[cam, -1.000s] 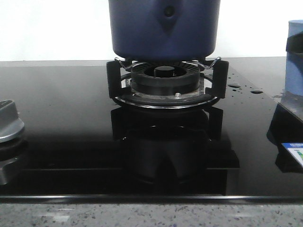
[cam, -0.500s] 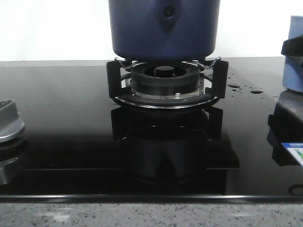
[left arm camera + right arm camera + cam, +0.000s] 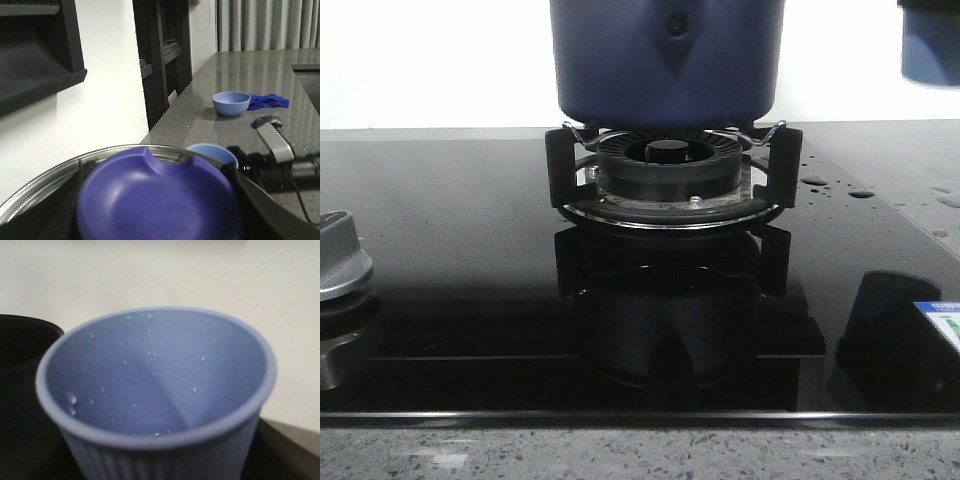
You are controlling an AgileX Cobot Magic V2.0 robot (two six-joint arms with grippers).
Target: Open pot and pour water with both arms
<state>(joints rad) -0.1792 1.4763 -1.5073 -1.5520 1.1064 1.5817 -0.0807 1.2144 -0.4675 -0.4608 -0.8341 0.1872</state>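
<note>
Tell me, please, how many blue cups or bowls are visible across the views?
2: a ribbed cup filling the right wrist view, and a bowl on the grey counter beside a blue cloth. The rim behind the lid is the same cup. Others may be hidden.

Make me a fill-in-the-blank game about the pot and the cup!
1. The dark blue pot sits on the stove's black ____.
2. Inside, the light blue cup is wet with tiny water ____.
3. Far off on the grey counter, a small blue ____ sits beside a blue cloth.

Missing words: burner; drops; bowl
</note>
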